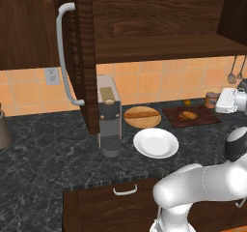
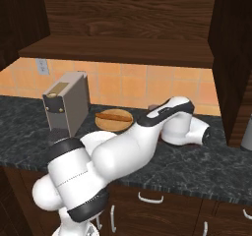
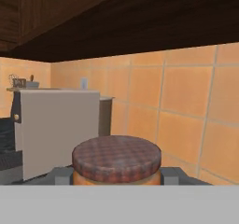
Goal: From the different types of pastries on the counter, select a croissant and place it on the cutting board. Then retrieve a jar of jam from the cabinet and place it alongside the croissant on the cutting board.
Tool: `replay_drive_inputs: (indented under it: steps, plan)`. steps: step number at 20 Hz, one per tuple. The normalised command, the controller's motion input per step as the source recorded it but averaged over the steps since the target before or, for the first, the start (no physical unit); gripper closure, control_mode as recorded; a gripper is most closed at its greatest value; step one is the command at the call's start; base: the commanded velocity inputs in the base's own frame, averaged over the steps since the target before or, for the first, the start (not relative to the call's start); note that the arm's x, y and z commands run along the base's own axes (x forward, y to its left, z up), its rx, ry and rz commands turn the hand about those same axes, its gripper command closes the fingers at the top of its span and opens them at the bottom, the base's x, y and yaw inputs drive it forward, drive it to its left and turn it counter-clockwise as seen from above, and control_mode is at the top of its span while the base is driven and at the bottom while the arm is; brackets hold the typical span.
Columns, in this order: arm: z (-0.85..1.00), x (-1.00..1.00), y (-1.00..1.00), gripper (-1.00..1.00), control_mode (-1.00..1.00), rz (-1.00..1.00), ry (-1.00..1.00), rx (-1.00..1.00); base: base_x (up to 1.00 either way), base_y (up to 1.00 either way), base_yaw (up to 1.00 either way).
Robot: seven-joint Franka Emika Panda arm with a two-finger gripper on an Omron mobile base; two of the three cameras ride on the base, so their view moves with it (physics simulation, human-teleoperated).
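Note:
The croissant [image 1: 187, 115] lies on the dark reddish cutting board [image 1: 202, 119] on the counter [image 1: 48, 149]. My gripper [image 1: 215, 102] is shut on the jar of jam [image 1: 210, 99], held by the board's far right corner near the tiled wall. In the hand view the jar of jam [image 3: 116, 158] shows its checkered lid between the grey fingers [image 3: 171, 175], and the gripper [image 3: 116, 175] is closed on its sides. The long baguette [image 1: 142, 113] rests on a round wooden plate [image 1: 143, 123]. The cabinet door [image 1: 84, 57] stands open, with its grey handle [image 1: 61, 57] towards me.
A coffee machine [image 1: 109, 115] stands left of the wooden plate, and a white plate [image 1: 155, 143] sits in front. Utensils [image 1: 234, 71] hang at the right wall. The open door juts out over the counter. In the right base view my arm [image 2: 147, 132] covers the board.

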Motion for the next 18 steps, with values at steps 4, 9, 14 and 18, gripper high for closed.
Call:
replay_drive_inputs:
  steps: [4,9,14,18]
  plan:
    - [-0.04,0.00,-0.06,1.00,-1.00,0.00,0.00,0.00,0.00,0.00,0.00]
    - [-0.01,-0.01,-0.24,1.00,-1.00,0.00,0.00,0.00,0.00,0.00,0.00]
    - [-0.30,-0.05,-0.01,1.00,-1.00,0.00,0.00,-0.04,0.00,0.00,0.00]
    - [-0.22,0.00,0.03,1.00,-1.00,0.00,-0.01,-0.04,0.00,0.00,0.00]
